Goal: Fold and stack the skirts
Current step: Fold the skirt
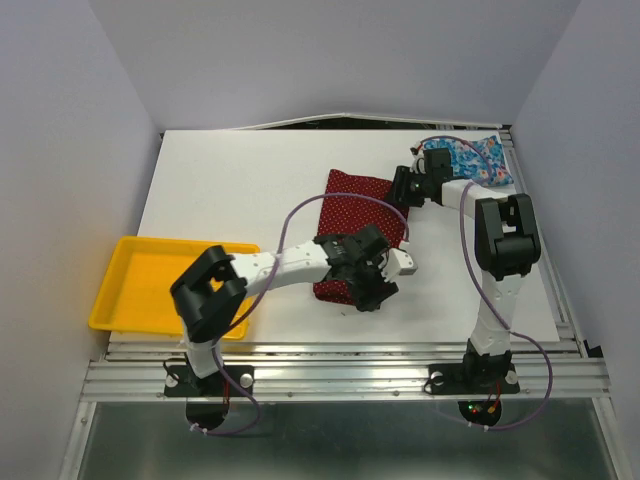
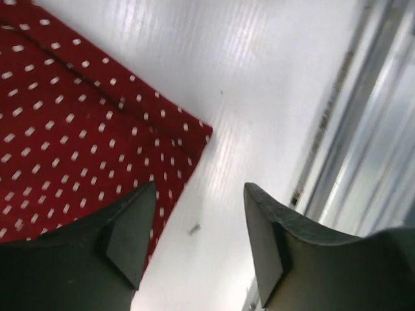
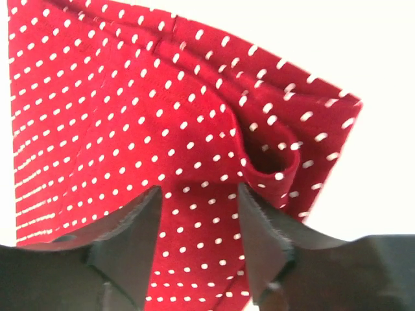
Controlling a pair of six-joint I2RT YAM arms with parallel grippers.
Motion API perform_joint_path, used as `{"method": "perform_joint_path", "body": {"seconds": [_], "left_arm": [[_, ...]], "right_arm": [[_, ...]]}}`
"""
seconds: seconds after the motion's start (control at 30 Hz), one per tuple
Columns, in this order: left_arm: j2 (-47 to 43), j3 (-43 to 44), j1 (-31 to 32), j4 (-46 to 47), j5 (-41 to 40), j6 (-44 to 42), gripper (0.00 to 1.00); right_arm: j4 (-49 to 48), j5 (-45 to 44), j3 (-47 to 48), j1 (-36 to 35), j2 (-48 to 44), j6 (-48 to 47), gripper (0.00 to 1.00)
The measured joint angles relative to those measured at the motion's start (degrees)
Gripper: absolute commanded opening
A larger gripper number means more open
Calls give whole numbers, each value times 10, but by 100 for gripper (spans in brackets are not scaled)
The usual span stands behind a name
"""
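The dark red skirt with white dots (image 1: pixel 355 205) lies folded in the middle of the table, its near part hidden under my left arm. My left gripper (image 1: pixel 368 296) is open and empty at the skirt's near corner. In the left wrist view the gripper (image 2: pixel 198 223) hangs over bare table, one finger over the cloth's edge (image 2: pixel 78 129). My right gripper (image 1: pixel 403 188) is at the skirt's far right edge. In the right wrist view it (image 3: pixel 194 217) is open just above the red cloth (image 3: pixel 130 97), beside a curled fold (image 3: pixel 272 159). The blue floral skirt (image 1: pixel 470 160) lies bunched at the back right corner.
A yellow plastic tray (image 1: pixel 140 285) sits at the front left, partly under my left arm's elbow. Metal rails (image 1: pixel 340 365) run along the table's near edge, close to the left gripper. Grey walls enclose the table on three sides.
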State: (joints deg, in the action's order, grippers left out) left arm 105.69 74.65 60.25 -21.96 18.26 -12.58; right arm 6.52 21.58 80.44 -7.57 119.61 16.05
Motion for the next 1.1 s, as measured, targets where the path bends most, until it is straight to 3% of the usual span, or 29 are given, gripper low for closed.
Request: {"method": "perform_joint_path", "body": {"seconds": [0.2, 0.33, 0.53, 0.8, 1.1], "left_arm": [[-198, -41, -43, 12, 7, -29, 75], [-271, -92, -71, 41, -41, -95, 75], [-322, -280, -54, 89, -102, -210, 80], [-330, -421, 13, 249, -218, -317, 82], [-198, -445, 74, 462, -310, -388, 81]], "right_arm": [[47, 10, 57, 0, -3, -52, 78], [72, 38, 80, -1, -23, -77, 78], [120, 91, 81, -48, -69, -108, 73], [138, 154, -16, -174, -76, -130, 63], [135, 169, -52, -163, -43, -152, 59]]}}
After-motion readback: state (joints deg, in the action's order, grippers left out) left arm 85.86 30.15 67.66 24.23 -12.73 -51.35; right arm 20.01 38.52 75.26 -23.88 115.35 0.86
